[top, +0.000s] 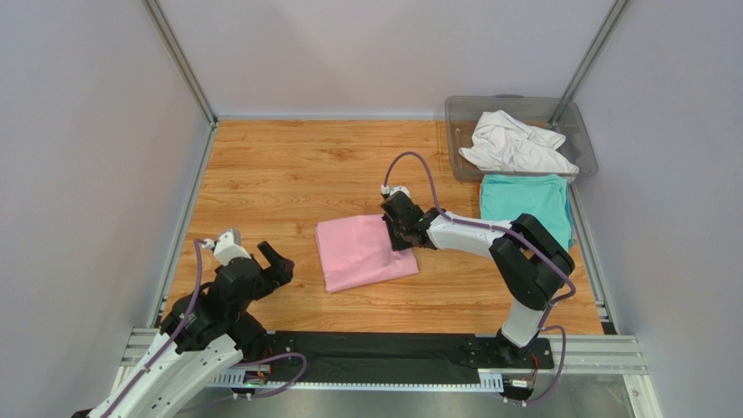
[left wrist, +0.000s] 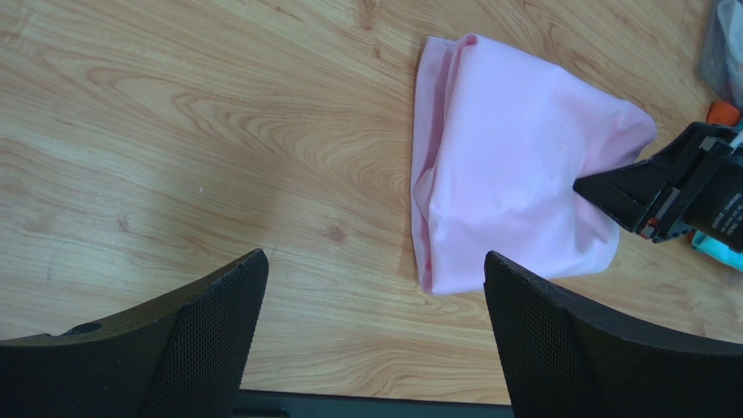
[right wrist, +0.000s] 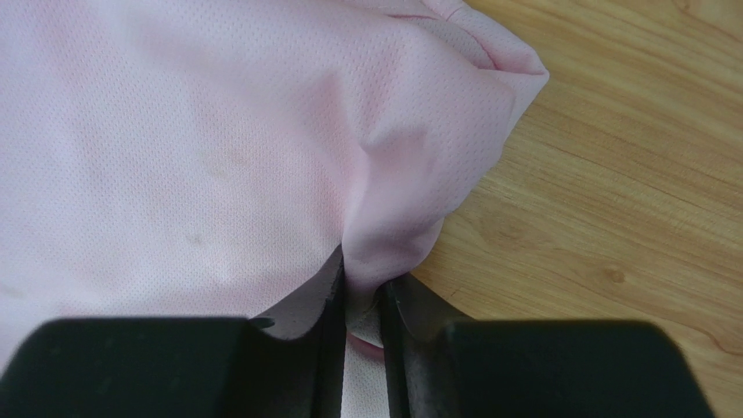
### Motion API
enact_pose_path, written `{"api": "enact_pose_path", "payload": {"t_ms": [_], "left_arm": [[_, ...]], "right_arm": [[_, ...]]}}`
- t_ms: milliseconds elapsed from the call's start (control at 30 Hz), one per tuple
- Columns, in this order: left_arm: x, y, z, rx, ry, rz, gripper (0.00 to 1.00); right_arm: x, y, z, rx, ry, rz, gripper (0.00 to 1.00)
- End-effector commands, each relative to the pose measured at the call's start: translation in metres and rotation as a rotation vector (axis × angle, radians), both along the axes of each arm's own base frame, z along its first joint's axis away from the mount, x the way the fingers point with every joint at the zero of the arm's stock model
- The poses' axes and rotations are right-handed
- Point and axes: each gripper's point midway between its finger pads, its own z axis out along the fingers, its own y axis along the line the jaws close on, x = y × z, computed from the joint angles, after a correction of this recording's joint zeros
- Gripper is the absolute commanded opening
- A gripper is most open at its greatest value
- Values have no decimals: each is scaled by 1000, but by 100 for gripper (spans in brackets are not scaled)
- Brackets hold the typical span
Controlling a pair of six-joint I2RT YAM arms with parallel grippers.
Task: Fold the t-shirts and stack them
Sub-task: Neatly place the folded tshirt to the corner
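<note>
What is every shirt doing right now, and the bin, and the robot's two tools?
Pink shirt: folded, one edge pinched.
Teal shirt: folded flat, beside the bin.
White shirt: crumpled, not folded, in the bin.
Bin: upright, no lid, holding the white shirt.
Left tool: open, holding nothing.
Right tool: shut on the pink shirt's right edge.

We see a wooden table with plain grey walls at 9, 12 and 3 o'clock. Silver metal posts stand in the far corners.
</note>
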Motion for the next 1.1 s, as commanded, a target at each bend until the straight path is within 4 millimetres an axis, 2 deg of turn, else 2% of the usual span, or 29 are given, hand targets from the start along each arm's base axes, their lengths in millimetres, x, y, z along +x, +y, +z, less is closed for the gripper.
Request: {"api": "enact_pose_path", "payload": {"t_ms": [0, 67, 167, 200, 333, 367, 433, 467, 600, 767, 900, 1067], "left_arm": [[-2, 10, -1, 6, 9, 61, 100], [-1, 11, -2, 4, 7, 65, 100], [-2, 12, -3, 3, 10, 72, 100], [-2, 14, -2, 3, 8, 84, 100], [-4, 20, -5, 6, 20, 123, 100], [-4, 20, -5, 7, 19, 120, 100], [-4, 19, -5, 10, 19, 111, 100], [-4, 18, -5, 12, 17, 105, 100], [-3, 17, -3, 13, 12, 98, 100], [-3, 23, -3, 22, 14, 130, 100], [-4, 26, -2, 19, 9, 141, 100], [-3, 27, -2, 22, 5, 147, 100]], "right_arm": [[-19, -18, -28, -201, -10, 26, 14], [-16, -21, -25, -246, -54, 30, 2], [-18, -23, -18, -261, -72, 46, 1], [-16, -25, -10, -262, -92, 41, 0], [-11, -67, 17, -431, -176, -3, 0], [-5, -75, 32, -448, -224, -49, 0], [-3, -84, 41, -461, -223, -30, 0], [3, -95, 57, -498, -275, -67, 0], [12, -135, 92, -627, -339, -147, 0], [25, -183, 130, -724, -388, -245, 0], [33, -210, 160, -771, -431, -316, 0], [39, -240, 184, -775, -449, -415, 0]]}}
